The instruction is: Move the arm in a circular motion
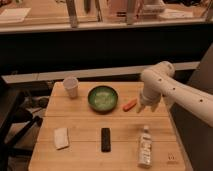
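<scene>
Trouble could come fast. My arm (172,90) reaches in from the right, with its elbow bent over the back right part of the table (80,160). My claw (146,106) hangs well above the table, just beside the carrot (129,105). My claw is open and holds nothing. If my circle dips, I think I could bump the carrot into the bowl (103,98). If it swings too wide, I might knock over the bottle (145,147). The cup (71,87) is well apart.
</scene>
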